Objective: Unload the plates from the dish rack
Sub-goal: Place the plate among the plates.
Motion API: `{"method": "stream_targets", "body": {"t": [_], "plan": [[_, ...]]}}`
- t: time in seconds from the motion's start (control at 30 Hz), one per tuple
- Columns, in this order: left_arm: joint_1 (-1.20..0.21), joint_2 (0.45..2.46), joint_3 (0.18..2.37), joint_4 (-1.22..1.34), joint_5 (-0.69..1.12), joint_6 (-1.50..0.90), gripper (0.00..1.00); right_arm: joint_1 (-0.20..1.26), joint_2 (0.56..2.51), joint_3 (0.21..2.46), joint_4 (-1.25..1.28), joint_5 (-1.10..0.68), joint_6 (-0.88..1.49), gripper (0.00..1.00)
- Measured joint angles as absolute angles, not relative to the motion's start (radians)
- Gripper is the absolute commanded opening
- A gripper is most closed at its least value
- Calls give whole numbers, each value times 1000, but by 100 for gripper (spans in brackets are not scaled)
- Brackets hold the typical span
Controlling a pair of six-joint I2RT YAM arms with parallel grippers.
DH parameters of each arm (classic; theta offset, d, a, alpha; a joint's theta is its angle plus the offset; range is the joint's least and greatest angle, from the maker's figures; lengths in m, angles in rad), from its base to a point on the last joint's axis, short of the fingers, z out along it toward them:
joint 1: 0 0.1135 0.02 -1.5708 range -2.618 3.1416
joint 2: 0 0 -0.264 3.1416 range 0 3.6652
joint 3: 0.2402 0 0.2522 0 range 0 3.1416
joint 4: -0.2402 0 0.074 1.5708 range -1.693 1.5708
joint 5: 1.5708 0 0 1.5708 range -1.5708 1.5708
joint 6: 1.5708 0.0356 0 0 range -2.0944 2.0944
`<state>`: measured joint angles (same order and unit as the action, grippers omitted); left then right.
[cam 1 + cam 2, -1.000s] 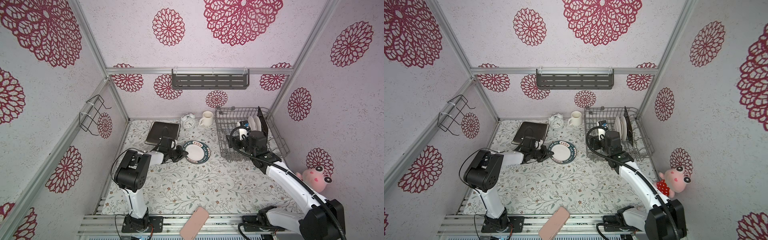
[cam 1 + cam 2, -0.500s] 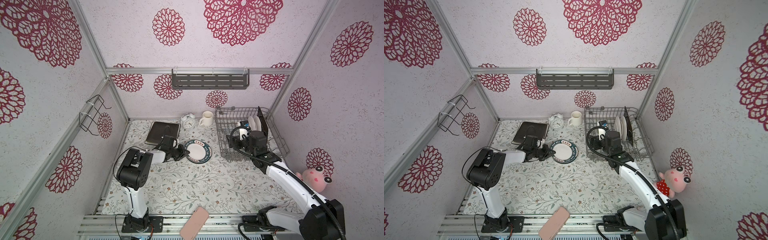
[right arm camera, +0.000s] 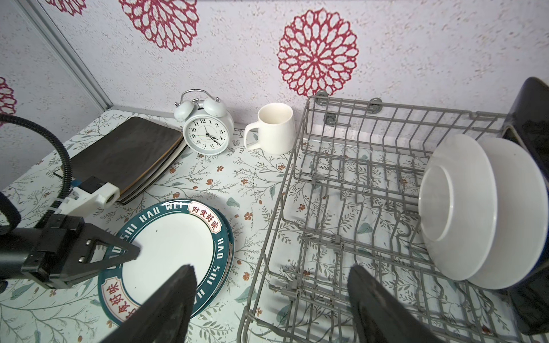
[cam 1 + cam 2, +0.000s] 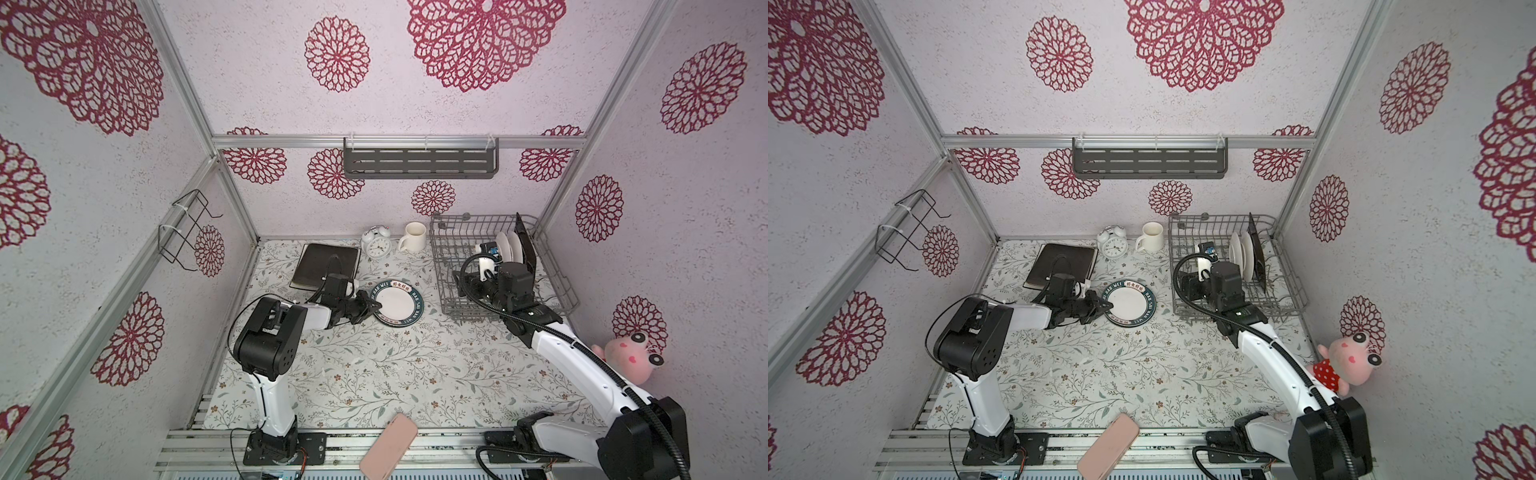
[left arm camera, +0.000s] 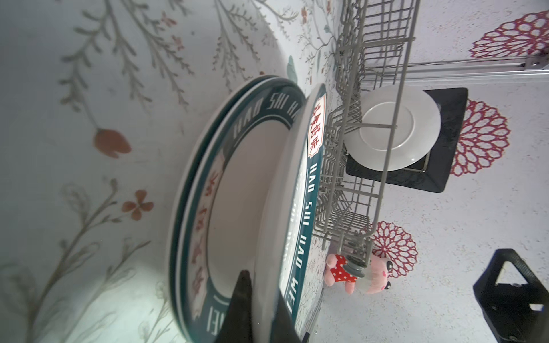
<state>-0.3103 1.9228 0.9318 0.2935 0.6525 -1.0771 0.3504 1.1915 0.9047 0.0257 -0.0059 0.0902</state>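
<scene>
My left gripper (image 5: 264, 314) is shut on the rim of a round white plate with a dark lettered rim (image 4: 397, 302) (image 4: 1129, 305) (image 3: 169, 246). It holds that plate tilted just over a second like plate (image 5: 205, 184) lying flat on the table. The grey wire dish rack (image 4: 457, 232) (image 3: 356, 142) stands at the back right. It holds two upright round white plates (image 3: 457, 208) and an upright black-backed square plate (image 4: 524, 241). My right gripper (image 3: 276, 303) hangs open and empty over the rack's near left corner. A stack of square plates (image 4: 326, 266) lies black side up at the back left.
A white alarm clock (image 4: 375, 243) and a white mug (image 4: 413, 237) stand by the back wall, between the square stack and the rack. A pink plush toy (image 4: 631, 353) sits by the right wall. A flat pink object (image 4: 388, 446) lies on the front rail.
My left gripper has carried the lettered plate a little to the right, toward the rack. The right arm has not moved.
</scene>
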Motion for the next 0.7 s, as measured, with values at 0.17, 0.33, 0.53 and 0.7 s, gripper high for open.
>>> {"method": "stream_targets", "body": {"t": [0.17, 0.33, 0.53, 0.7], "plan": [[-311, 1922, 932, 319, 667, -1095, 0, 350, 1192, 905, 26, -6, 90, 83], [-311, 1922, 932, 326, 667, -1104, 0, 349, 1192, 905, 25, -6, 89, 83], [-311, 1923, 932, 328, 666, -1109, 0, 347, 1192, 905, 25, -6, 89, 83], [-311, 1932, 932, 327, 666, -1111, 0, 347, 1192, 905, 25, -6, 88, 84]]}}
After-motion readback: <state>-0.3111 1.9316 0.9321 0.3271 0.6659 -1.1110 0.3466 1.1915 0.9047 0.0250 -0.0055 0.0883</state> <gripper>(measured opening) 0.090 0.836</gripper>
